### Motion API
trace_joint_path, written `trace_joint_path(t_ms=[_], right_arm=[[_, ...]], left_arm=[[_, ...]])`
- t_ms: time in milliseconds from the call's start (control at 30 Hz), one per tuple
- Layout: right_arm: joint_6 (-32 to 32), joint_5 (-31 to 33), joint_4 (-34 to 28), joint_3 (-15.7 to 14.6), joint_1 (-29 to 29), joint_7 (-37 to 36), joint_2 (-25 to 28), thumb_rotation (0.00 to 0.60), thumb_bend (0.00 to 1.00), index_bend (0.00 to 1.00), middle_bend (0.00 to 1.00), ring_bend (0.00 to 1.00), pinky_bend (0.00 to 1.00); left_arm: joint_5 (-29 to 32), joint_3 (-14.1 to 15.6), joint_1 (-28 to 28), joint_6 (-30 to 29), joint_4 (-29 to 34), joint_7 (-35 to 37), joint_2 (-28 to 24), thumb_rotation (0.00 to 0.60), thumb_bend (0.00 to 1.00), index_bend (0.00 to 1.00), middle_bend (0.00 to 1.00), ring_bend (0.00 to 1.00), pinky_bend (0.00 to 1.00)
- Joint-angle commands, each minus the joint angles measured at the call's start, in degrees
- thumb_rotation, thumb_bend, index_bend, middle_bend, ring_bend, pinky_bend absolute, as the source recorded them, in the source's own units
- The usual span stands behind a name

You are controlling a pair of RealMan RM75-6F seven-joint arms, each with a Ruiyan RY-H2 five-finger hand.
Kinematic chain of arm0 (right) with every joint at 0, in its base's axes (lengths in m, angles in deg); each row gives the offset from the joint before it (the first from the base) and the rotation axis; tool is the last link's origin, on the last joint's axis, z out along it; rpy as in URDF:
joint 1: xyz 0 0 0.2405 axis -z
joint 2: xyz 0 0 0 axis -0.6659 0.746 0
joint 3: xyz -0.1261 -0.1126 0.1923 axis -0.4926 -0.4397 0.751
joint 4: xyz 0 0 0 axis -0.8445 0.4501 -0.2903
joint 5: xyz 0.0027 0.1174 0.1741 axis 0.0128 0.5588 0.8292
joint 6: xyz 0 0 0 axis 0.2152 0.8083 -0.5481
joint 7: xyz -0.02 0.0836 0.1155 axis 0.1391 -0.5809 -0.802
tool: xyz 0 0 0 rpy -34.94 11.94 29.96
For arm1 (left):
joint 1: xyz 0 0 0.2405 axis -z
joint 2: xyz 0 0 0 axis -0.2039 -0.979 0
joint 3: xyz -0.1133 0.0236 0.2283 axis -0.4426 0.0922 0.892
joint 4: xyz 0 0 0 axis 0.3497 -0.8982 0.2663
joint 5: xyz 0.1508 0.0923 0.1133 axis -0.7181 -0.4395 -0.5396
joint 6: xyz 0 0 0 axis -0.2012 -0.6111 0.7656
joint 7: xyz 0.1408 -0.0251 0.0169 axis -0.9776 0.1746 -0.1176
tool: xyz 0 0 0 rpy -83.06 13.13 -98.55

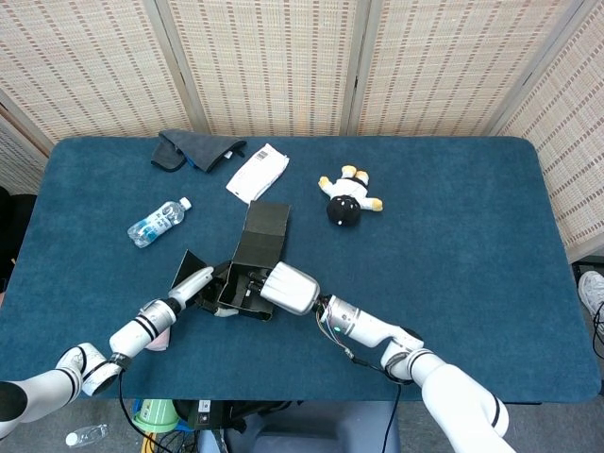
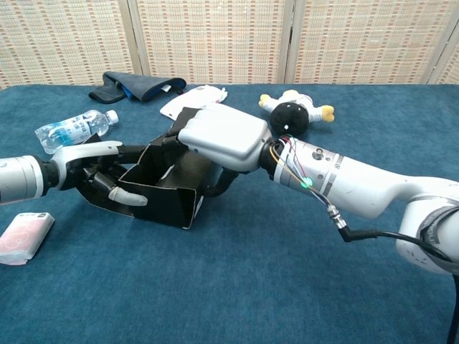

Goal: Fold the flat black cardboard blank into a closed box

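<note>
Left of the table's middle, both hands — left hand (image 2: 93, 172), right hand (image 2: 219, 136) — grip the half-folded black box (image 2: 161, 188).

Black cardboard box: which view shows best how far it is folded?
Chest view: the black cardboard box shows raised walls and an open top. In the head view the box is small, partly under the right hand.

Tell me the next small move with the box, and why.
Probably draw the right hand out of the box and reach for the lid flap: the walls stand, the left hand steadies one end, and the flap lies open behind.
</note>
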Motion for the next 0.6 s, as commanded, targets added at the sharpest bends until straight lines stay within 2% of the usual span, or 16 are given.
trace_joint_path(t_ms=[33, 600], right_arm=[[0.12, 0.08, 0.33, 0.1, -0.09, -0.39, -0.15, 0.6, 0.1, 0.39, 0.33, 0.78, 1.0], [-0.72, 0.77, 2.48, 0.82, -1.33, -1.48, -1.97, 0.6, 0.11, 0.39, 0.37, 0.79, 1.0]], left_arm=[[0.03, -0.02, 0.01, -0.01, -0.03, -0.14, 0.0, 0.6, 0.15, 0.12, 0.13, 0.57, 0.74], [-0.07, 0.06, -0.06, -0.35, -0.05, -0.35, 0.09, 0.6, 0.15, 0.12, 0.13, 0.57, 0.74]])
